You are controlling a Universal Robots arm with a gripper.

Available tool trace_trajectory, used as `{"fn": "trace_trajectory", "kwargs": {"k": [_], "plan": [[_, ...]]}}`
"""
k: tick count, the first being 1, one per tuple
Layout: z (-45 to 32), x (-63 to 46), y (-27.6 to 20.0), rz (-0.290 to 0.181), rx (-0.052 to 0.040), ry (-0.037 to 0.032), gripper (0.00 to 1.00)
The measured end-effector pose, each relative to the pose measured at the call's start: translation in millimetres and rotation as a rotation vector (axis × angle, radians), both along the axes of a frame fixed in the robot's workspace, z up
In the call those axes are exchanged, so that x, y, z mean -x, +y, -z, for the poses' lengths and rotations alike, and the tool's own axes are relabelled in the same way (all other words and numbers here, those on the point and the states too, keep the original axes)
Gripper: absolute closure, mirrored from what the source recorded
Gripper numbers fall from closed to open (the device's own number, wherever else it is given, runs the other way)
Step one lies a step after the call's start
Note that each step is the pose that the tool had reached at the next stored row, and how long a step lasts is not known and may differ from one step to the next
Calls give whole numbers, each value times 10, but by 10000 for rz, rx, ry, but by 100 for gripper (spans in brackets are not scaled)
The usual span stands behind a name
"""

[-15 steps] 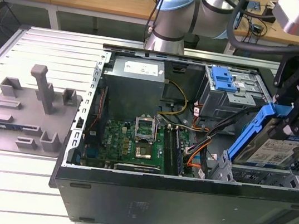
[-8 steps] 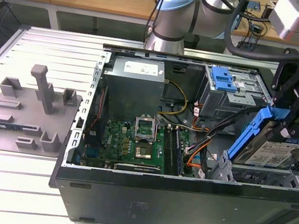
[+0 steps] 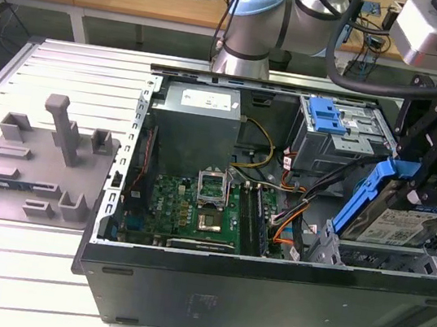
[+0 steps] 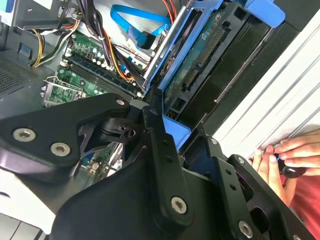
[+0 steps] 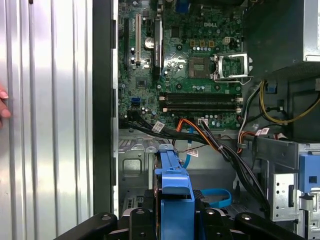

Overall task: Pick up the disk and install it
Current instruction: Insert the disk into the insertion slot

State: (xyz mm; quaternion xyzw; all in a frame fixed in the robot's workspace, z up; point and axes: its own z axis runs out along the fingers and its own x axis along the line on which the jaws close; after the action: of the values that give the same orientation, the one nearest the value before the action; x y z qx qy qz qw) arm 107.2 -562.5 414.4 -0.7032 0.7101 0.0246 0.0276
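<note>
1. The black case lies open on the ribbed metal surface. Its near wall runs across the front of the exterior view.
2. Just behind that wall, at the exterior view's right, the hand is closed on the disk. In the first wrist view, the black fingertips press the disk's blue frame from both sides.
3. The disk hangs tilted. Its long axis slants from a low end over the inside of the case up to a high end at the exterior view's right. The labelled face is turned up and toward that camera. The second wrist view shows its green circuit-board side.
4. Under the low end sits a grey metal bay in the case's corner. I cannot tell whether the disk touches its rim.
5. A bundle of black and orange cables runs just beside the low end, so room is tight there. Above the disk the case is open.
6. Further in, the green motherboard lies flat on the case floor.
7. By the far wall stand a grey power box and a metal cage with a blue latch.
8. Beyond the case rises the arm.
9. A grey plastic fixture sits at the exterior view's left, right beside the case.
10. In the second wrist view a person's fingers rest on the surface, just outside the case.
</note>
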Motion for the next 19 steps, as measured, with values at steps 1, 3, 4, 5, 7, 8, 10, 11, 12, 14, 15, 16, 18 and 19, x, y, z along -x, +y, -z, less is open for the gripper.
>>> {"fn": "trace_trajectory", "kwargs": {"k": [1, 3, 4, 5, 7, 8, 10, 11, 12, 14, 15, 16, 18, 19], "plan": [[5, 0, 0, 0, 0, 0, 63], [16, 0, 0, -1, -1, 0, 63], [21, 0, 0, 0, -1, 0, 63], [30, 0, 0, 0, -1, 0, 63], [41, 0, 0, -1, -1, 0, 63], [52, 0, 0, -1, 0, 0, 63], [69, 0, 0, 0, -1, 0, 63], [80, 0, 0, 0, -1, 0, 63], [87, 0, 0, 0, -1, 0, 63], [94, 0, 0, 0, 0, 0, 63], [94, 0, 0, -1, 1, 0, 63], [94, 0, 0, 0, 2, 0, 63], [95, 0, 0, 0, 0, 0, 63], [95, 0, 0, -1, 0, 0, 63]]}}
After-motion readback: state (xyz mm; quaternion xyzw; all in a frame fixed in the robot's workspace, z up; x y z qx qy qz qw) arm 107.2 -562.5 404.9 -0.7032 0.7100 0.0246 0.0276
